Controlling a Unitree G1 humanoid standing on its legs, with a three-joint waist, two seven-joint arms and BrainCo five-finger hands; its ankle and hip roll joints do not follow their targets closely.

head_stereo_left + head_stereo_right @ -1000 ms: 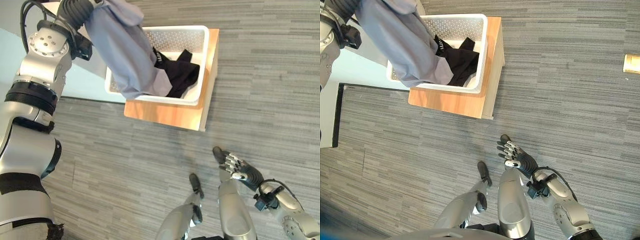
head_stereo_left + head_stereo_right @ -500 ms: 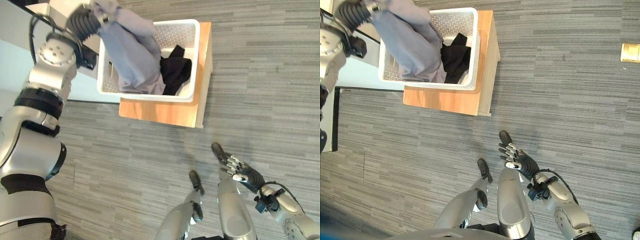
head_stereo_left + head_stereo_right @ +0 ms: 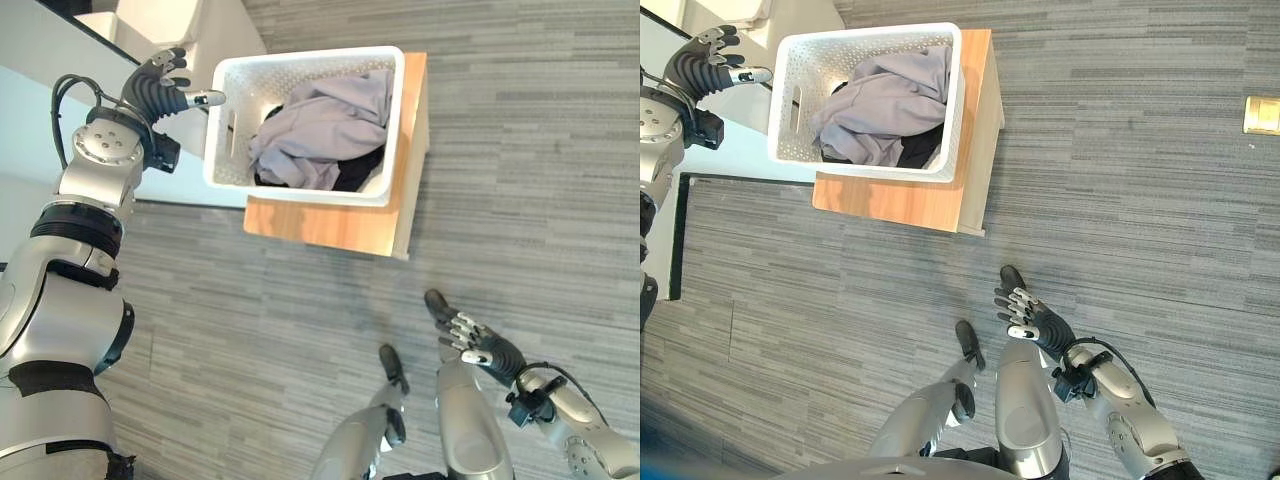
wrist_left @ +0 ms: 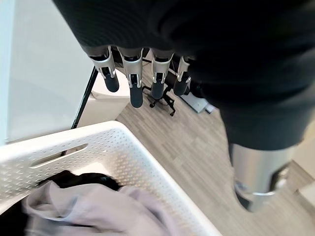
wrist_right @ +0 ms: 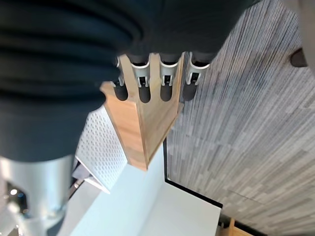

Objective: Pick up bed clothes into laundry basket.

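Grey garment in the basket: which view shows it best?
The right eye view: the whole grey garment lies heaped in the white basket, over a black one. The left eye view shows much the same. The left wrist view catches an edge; the right wrist view sees the basket's wall.

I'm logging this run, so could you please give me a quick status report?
Left hand open beside the basket's rim. Right hand open, low, idle. Grey garment in the white laundry basket, on dark clothing. Nothing in the way.

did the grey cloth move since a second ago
Yes. The grey cloth has dropped from the left hand into the white basket, over the black garment; the hand is open beside the rim.
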